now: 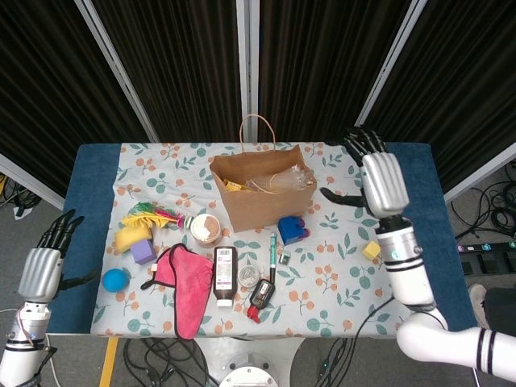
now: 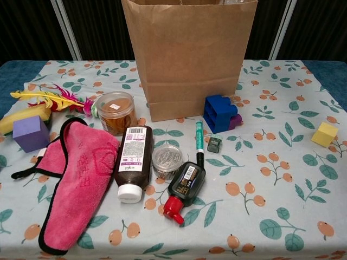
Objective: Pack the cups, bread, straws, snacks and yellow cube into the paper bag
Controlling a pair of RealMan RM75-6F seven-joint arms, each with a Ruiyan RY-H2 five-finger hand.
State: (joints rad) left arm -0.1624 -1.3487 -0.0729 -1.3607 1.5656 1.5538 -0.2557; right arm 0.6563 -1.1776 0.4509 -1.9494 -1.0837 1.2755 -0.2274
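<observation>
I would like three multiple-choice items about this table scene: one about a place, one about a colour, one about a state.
1. Where does the yellow cube lie?
A. inside the paper bag
B. on the tablecloth, to the right of the paper bag
C. on the pink cloth

2. What colour is the cap of the small black bottle?
A. red
B. white
C. green

3. What is the state of the right hand?
A. it holds the yellow cube
B. it reaches into the bag
C. it is open and holds nothing

Answers:
1. B, since the cube sits alone on the floral cloth, apart from the paper bag.
2. A, since the chest view shows a red cap at the bottle's near end.
3. C, since the head view shows it raised beside the bag, fingers spread, nothing in it.
</observation>
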